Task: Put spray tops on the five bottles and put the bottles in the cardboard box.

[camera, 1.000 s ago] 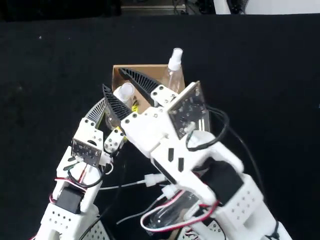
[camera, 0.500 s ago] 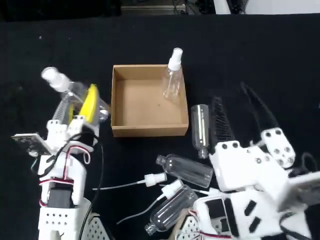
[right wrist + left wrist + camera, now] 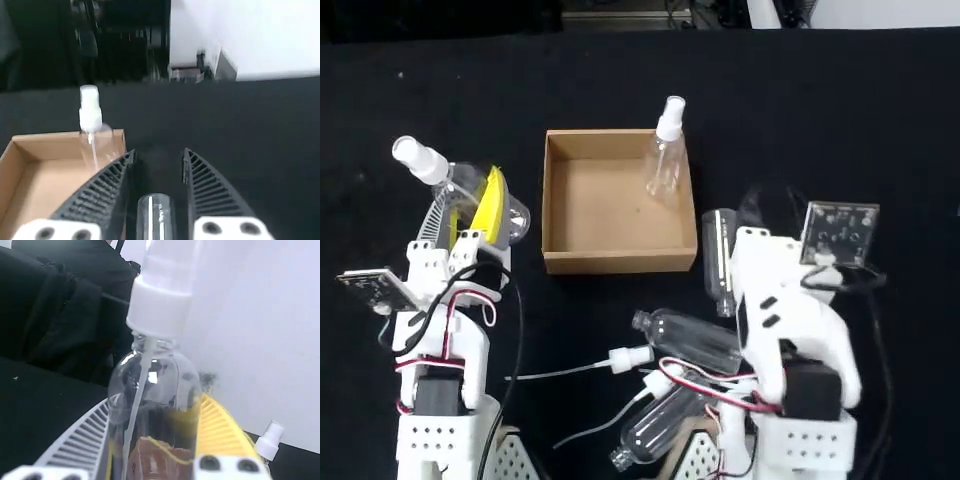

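left to right, high view: a capped bottle (image 3: 455,180), spray top already fitted, is being held tilted above the table (image 3: 840,120), just left of the cardboard box (image 3: 620,262), by the left gripper (image 3: 472,200); its grey and yellow fingers are being pressed against the clear body from both sides, as is also being shown in the left wrist view (image 3: 155,405)

inside the box, a finished bottle (image 3: 665,160) is standing in the far right corner

in front of the box, two uncapped bottles (image 3: 690,340) are lying with loose spray tops (image 3: 630,356) beside them

just right of the box, a bottle (image 3: 719,255) is lying; the right gripper (image 3: 159,151) is being held well above the table, up and to the right of it, its fingers partly spread, apparently with nothing gripped

the step in hand is being judged as boxing the held bottle: it is best righted first, carried over the near wall, lowered into a free corner well apart from the standing bottle, and released only once its base is resting on the box floor
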Controlling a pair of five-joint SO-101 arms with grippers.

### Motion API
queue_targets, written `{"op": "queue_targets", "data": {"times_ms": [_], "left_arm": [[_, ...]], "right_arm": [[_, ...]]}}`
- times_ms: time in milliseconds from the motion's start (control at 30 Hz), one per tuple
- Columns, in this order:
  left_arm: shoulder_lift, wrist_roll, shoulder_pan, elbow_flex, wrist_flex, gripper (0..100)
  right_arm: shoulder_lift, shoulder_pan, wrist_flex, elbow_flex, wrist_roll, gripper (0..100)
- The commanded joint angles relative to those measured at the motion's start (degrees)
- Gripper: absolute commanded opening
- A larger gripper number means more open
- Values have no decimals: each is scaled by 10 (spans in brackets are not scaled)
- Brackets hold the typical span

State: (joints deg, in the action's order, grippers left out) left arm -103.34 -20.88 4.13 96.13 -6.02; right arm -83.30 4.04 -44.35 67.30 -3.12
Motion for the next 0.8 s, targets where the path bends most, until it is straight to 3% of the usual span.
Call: {"op": "queue_targets", "data": {"times_ms": [0, 167, 367, 600, 767], "left_arm": [[0, 4, -9, 13, 71, 30], [6, 6, -52, 13, 159, 30], [105, 7, -83, -5, 259, 30], [396, 7, -71, -164, 340, 30], [614, 7, -73, -238, 478, 30]], "right_arm": [[3, 22, 69, 53, -22, 113], [-1, 33, 106, 111, -78, 113], [-1, 33, 106, 119, -84, 113], [-1, 33, 106, 120, -84, 113], [-1, 33, 106, 120, -82, 113]]}}
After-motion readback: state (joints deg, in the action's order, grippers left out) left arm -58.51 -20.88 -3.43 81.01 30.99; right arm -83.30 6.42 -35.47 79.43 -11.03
